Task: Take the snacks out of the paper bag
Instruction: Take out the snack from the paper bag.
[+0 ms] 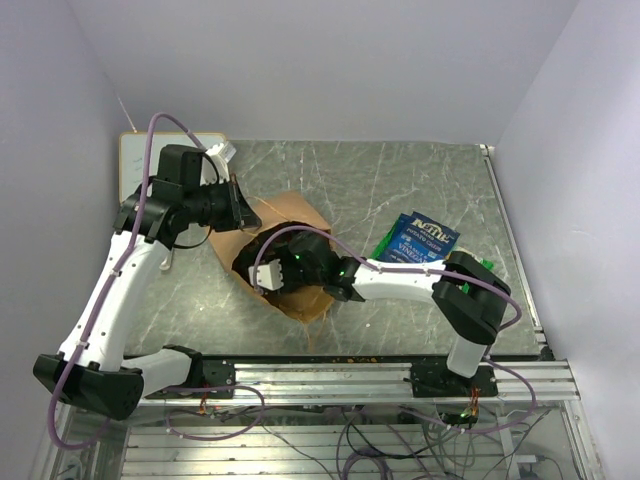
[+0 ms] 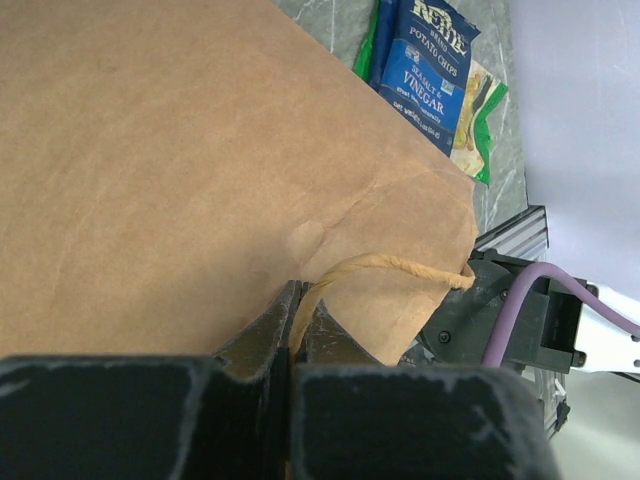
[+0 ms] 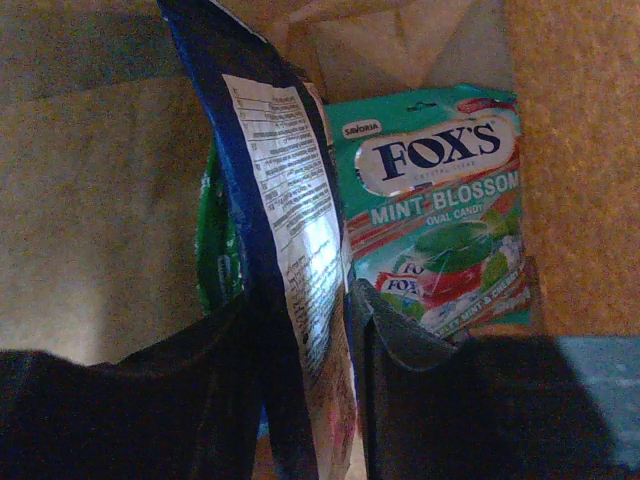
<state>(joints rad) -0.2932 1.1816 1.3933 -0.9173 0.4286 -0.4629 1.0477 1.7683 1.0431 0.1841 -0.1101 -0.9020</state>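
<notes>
The brown paper bag point(image 1: 300, 212) lies on its side mid-table with its mouth toward the arms. My left gripper point(image 1: 240, 207) is shut on the bag's twisted handle point(image 2: 400, 264), with the jaws pinched together on it point(image 2: 300, 312). My right gripper point(image 1: 272, 270) is inside the bag's mouth. In the right wrist view it point(image 3: 305, 330) is closing on a blue snack packet point(image 3: 285, 200) seen edge-on. A teal Fox's mint packet point(image 3: 440, 200) and a green packet point(image 3: 218, 250) lie behind it inside the bag point(image 3: 90, 220).
A blue chips packet point(image 1: 425, 238) lies on a green packet point(image 1: 384, 246) on the table right of the bag; both show in the left wrist view point(image 2: 425, 70). A white whiteboard point(image 1: 135, 160) sits at the back left. A metal rail point(image 1: 400, 375) runs along the near edge.
</notes>
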